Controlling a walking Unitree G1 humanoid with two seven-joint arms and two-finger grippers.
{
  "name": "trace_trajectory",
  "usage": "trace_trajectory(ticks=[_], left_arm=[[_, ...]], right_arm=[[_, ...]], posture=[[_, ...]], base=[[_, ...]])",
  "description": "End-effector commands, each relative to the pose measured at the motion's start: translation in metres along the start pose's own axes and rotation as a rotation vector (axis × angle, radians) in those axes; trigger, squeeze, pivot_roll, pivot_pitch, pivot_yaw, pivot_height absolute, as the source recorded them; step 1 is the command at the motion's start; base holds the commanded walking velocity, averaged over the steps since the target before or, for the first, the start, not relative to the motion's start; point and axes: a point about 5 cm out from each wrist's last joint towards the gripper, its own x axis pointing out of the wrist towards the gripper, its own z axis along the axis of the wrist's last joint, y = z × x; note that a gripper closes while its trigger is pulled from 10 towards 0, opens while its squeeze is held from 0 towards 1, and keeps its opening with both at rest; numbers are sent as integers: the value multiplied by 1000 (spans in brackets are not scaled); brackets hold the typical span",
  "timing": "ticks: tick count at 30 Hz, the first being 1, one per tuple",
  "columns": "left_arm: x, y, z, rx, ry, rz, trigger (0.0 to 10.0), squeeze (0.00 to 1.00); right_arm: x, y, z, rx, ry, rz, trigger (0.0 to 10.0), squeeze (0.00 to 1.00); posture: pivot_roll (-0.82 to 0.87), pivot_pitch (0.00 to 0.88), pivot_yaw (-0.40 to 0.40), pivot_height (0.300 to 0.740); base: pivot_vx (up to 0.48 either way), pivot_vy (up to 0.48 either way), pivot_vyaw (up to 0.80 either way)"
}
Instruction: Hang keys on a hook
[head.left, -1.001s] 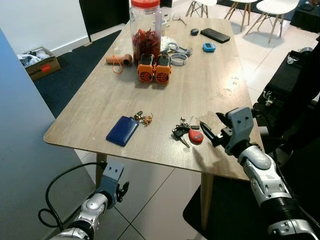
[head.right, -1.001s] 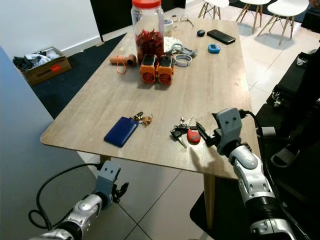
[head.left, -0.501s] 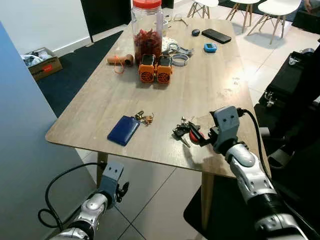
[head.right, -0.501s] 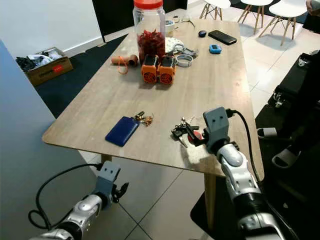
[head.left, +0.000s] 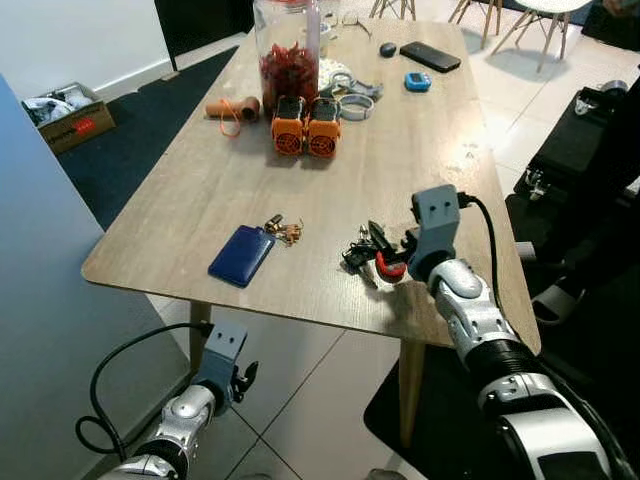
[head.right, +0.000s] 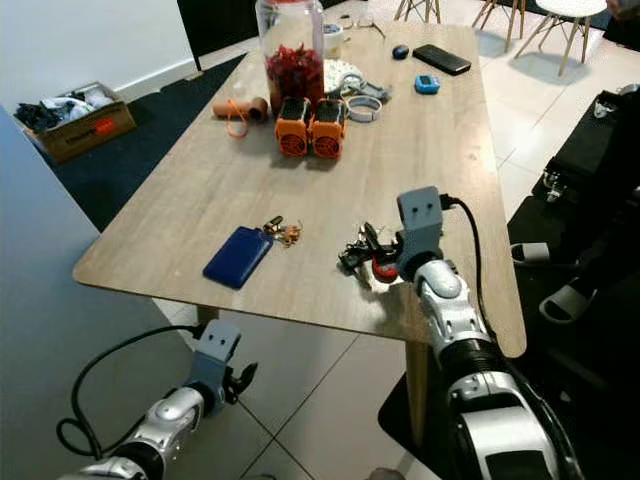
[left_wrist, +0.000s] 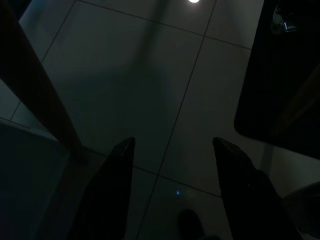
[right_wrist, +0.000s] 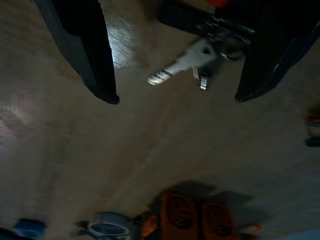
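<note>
Keys (head.left: 366, 256) with a red fob lie on the wooden table (head.left: 200, 200) close to its near edge, toward the right corner. Our right gripper (head.left: 384, 247) sits low over them, its black fingers (right_wrist: 84, 47) spread apart with the bunch between and just under the tips. Further left we see a blue card holder (head.left: 242, 255). Our left gripper (left_wrist: 172, 195) hangs open below the tabletop, over floor tiles.
</note>
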Motion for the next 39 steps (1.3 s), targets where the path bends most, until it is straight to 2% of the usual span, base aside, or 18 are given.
trace_trajectory(ticks=[1, 9, 17, 26, 27, 28, 30, 31, 38, 39], left_arm=[[-4, 8, -3, -1, 0, 25, 10000, 0], [-5, 12, -3, -2, -2, 37, 10000, 0], [-5, 13, -1, -2, -6, 36, 10000, 0], [-5, 15, 0, -3, -12, 39, 10000, 0], [-5, 15, 1, -2, -12, 39, 10000, 0], [-4, 15, 1, -1, -12, 38, 10000, 0], [-4, 15, 1, -1, -11, 38, 10000, 0], [-4, 15, 1, 0, -9, 36, 10000, 0], [-4, 14, 2, 2, -7, 31, 10000, 0], [-4, 14, 2, 3, -6, 29, 10000, 0]], right_arm=[[0, 1, -4, 5, 18, 2, 10000, 0], [5, 10, -6, 18, 22, 68, 10000, 0], [2, 17, -14, -20, 64, 140, 10000, 0], [-5, 20, -12, -29, 37, 171, 10000, 0], [-6, 20, -12, -21, 32, 172, 4431, 0], [-8, 21, -13, -9, 28, 177, 0, 0], [-10, 22, -14, -7, 30, 177, 0, 0], [-12, 23, -19, -8, 43, 170, 10000, 0], [-17, 24, -25, 18, 64, 152, 10000, 0], [-20, 24, -27, 46, 71, 142, 2824, 0]], posture=[[55, 115, -11, 740], [66, 99, -16, 740], [68, 84, -16, 740], [68, 75, -13, 740], [65, 77, -10, 740], [64, 79, -7, 740], [63, 82, -6, 740], [61, 83, -2, 740], [59, 86, 3, 740], [57, 88, 6, 740]], base=[[0, 0, 0], [0, 0, 0], [0, 0, 0], [0, 0, 0], [0, 0, 0], [0, 0, 0], [0, 0, 0], [0, 0, 0], [0, 0, 0], [0, 0, 0]])
